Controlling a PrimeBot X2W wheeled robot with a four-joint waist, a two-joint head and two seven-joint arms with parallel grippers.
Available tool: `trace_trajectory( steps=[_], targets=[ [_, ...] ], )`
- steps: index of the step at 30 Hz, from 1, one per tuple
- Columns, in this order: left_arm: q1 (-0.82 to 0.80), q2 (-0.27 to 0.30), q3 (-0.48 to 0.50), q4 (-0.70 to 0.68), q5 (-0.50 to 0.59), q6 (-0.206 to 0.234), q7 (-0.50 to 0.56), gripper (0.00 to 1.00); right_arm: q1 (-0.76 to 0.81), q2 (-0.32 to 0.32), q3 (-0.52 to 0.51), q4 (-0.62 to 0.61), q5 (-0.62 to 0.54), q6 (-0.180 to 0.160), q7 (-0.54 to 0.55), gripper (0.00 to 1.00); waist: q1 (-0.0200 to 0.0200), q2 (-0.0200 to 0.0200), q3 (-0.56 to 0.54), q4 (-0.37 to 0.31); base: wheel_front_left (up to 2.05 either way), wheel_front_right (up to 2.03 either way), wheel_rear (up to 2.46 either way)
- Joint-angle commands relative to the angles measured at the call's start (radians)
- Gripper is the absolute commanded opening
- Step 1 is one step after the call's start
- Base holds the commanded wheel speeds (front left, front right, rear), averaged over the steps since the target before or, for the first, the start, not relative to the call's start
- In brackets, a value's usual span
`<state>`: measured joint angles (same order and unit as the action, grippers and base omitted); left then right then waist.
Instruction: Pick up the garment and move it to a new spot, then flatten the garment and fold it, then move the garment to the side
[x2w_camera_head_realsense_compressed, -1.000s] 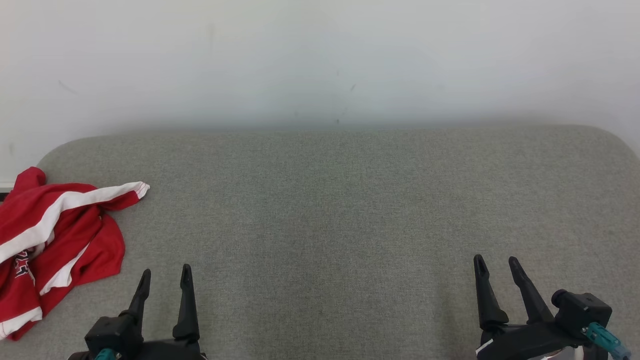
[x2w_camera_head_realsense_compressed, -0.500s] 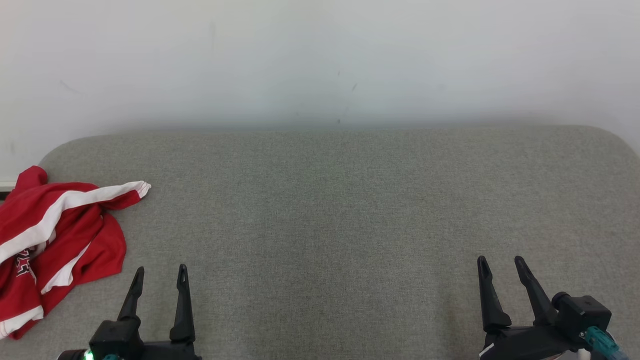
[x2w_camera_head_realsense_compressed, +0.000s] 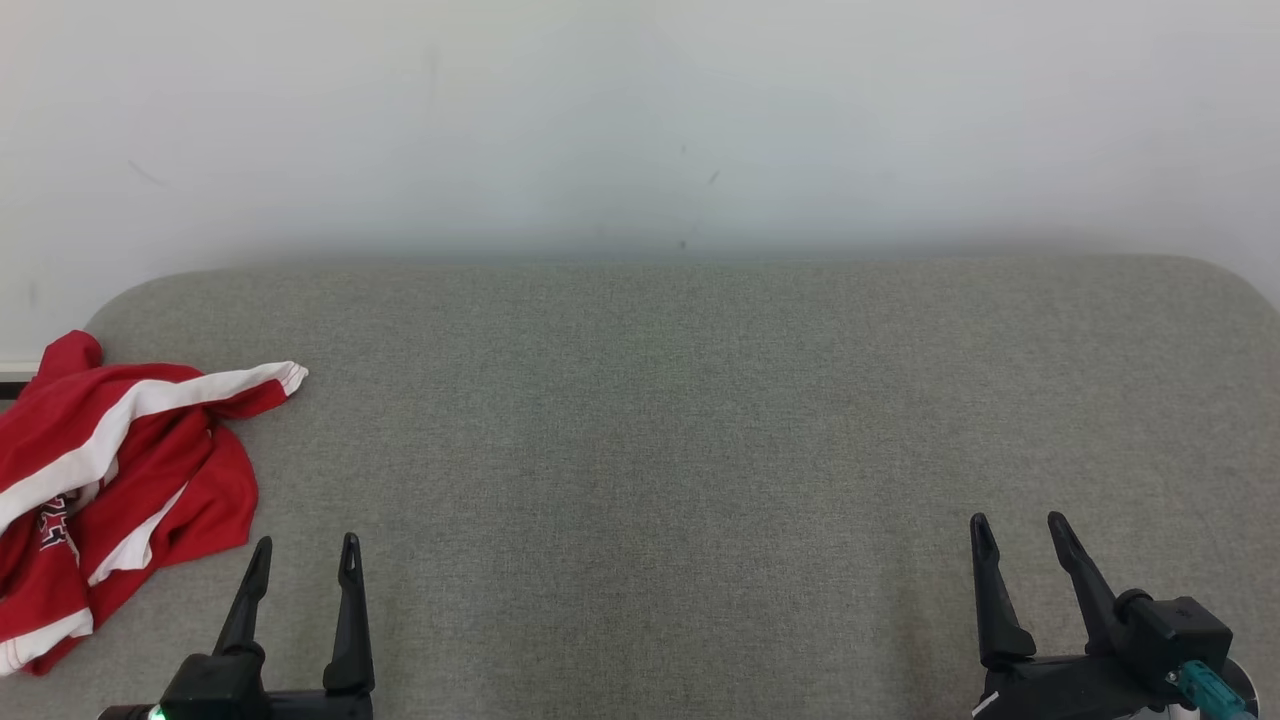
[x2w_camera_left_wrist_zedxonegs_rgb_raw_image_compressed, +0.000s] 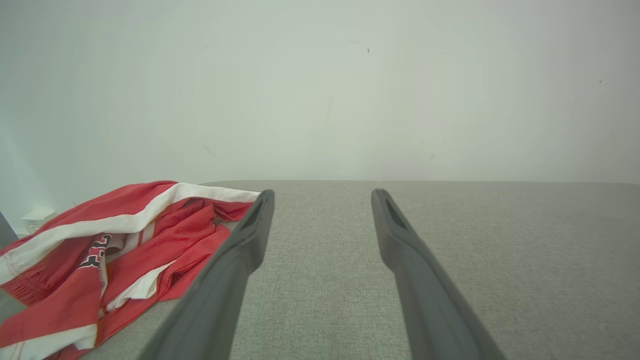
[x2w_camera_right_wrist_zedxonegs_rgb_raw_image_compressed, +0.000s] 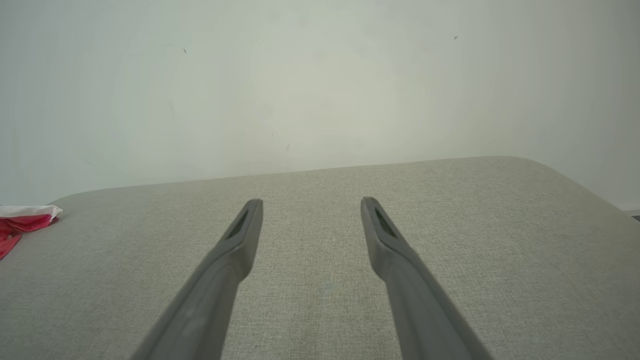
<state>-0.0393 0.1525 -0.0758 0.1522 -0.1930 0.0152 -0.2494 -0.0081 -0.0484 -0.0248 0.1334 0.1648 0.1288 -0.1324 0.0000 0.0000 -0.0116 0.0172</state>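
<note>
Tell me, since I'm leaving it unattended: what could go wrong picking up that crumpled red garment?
The garment lies bunched at the left edge of the grey surface; a nudge from the open left tool might push it off.
It is crumpled, so a pinch may catch several layers and hinder flattening.
The open right tool sits far from it, so helping means a long reach.

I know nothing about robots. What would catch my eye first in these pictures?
The red-and-white garment, crumpled at the left edge of the grey padded table. Then the dark two-fingered grippers at the near edge: the left gripper close beside the garment, the right gripper far off on the other side, both open and empty.
</note>
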Motion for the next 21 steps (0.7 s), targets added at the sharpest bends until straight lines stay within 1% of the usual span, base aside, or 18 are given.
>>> trace_trajectory(
  steps=[1, 4, 6, 21],
  targets=[
    [0.012, 0.003, 0.002, -0.003, 0.009, -0.004, -0.01, 1.0, 0.009, -0.003, -0.003, -0.006, -0.021, 0.003, -0.007, 1.0, 0.0, 0.0, -0.001, 0.002, 0.0, 0.0, 0.0],
    [0.017, 0.006, -0.001, 0.0, 0.013, -0.014, -0.01, 1.0, 0.01, -0.003, -0.002, -0.004, -0.031, 0.004, -0.011, 1.0, 0.0, 0.0, -0.002, 0.003, 0.0, 0.0, 0.0],
    [0.017, 0.012, -0.004, -0.003, 0.026, -0.013, -0.007, 1.0, 0.011, -0.003, -0.001, -0.003, -0.037, 0.004, -0.014, 1.0, 0.0, 0.0, -0.003, 0.004, 0.0, 0.0, 0.0],
    [0.016, 0.025, -0.012, -0.032, 0.0, -0.004, 0.055, 1.0, 0.012, -0.003, -0.002, -0.005, 0.003, 0.003, -0.004, 1.0, 0.0, 0.0, -0.008, 0.007, 0.0, 0.0, 0.0]
  ],
)
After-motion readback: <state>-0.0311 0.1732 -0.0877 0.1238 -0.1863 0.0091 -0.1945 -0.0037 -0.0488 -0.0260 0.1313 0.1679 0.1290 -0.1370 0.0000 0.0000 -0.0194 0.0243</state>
